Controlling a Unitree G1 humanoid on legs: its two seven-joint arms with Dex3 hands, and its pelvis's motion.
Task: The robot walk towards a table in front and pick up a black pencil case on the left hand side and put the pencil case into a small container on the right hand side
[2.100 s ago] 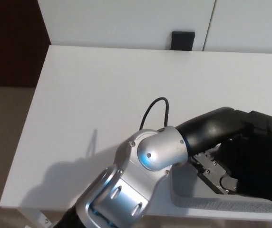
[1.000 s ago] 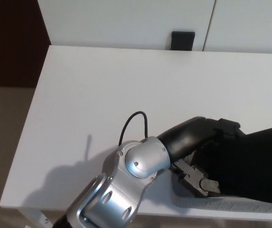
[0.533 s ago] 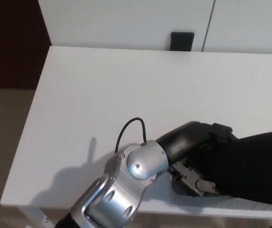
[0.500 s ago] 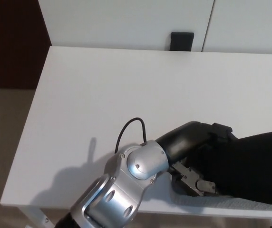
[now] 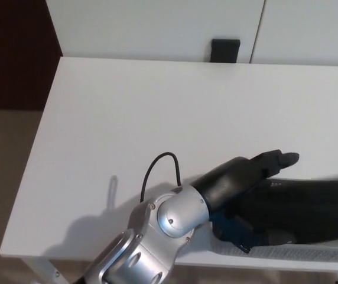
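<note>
Your left hand (image 5: 266,171) has its fingers (image 5: 281,158) open beside the long black pencil case (image 5: 317,207), lying crosswise just above the pale grey container (image 5: 322,254). Lower straight down.

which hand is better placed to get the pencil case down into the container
Left. The left robot hand reaches across to the black pencil case, which lies over the container rim. The right robot hand is not in view.
</note>
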